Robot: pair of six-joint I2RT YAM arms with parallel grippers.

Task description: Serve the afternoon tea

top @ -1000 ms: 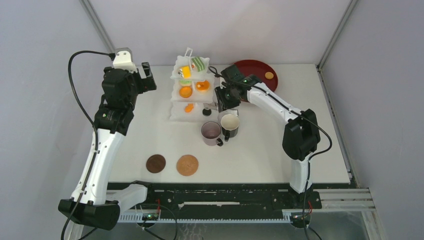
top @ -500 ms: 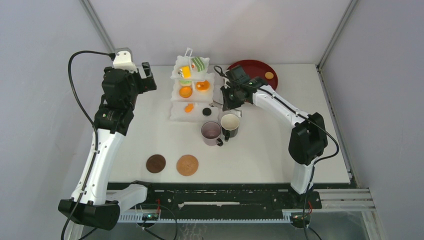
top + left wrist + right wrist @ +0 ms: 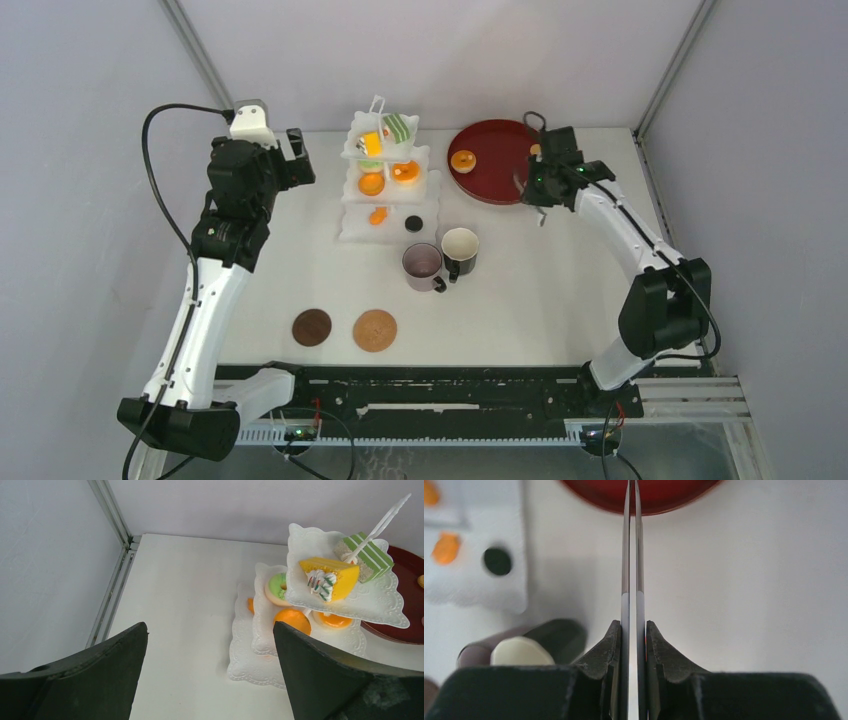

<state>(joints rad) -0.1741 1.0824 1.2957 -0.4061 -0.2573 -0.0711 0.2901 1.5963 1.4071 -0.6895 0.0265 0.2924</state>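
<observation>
"Scanning top cam for you, op: your white 3-tier stand [image 3: 355,228] sits far-centre on the table [image 3: 560,290], w/ pastries on every tier. Yellow cake [image 3: 371,141] & green cake [image 3: 398,126] are up top. One orange pastry [image 3: 463,160] lies on the dark red tray [image 3: 500,165], just R of the stand."

"Agreed. Your mauve mug [image 3: 422,265] & black mug [image 3: 460,248] stand touching, just in front of the stand. Darker coaster [image 3: 311,327] & lighter coaster [image 3: 375,330] lie side by side near the front edge, bare, well apart from the mugs. Your R gripper [image 3: 533,188] hangs at the tray's near-R rim. Your L gripper [image 3: 297,158] is up high, L of the stand."

"L wrist cam: your L fingers [image 3: 100,670] are spread wide w/ nothing betw. them. Stand's ahead & to the R, not touched."

"R wrist cam: your R gripper's clenched on the metal tongs [image 3: 630,555], blades squeezed nearly together. They run up over the tray & out of frame. Mugs show low L, blurry."
</observation>
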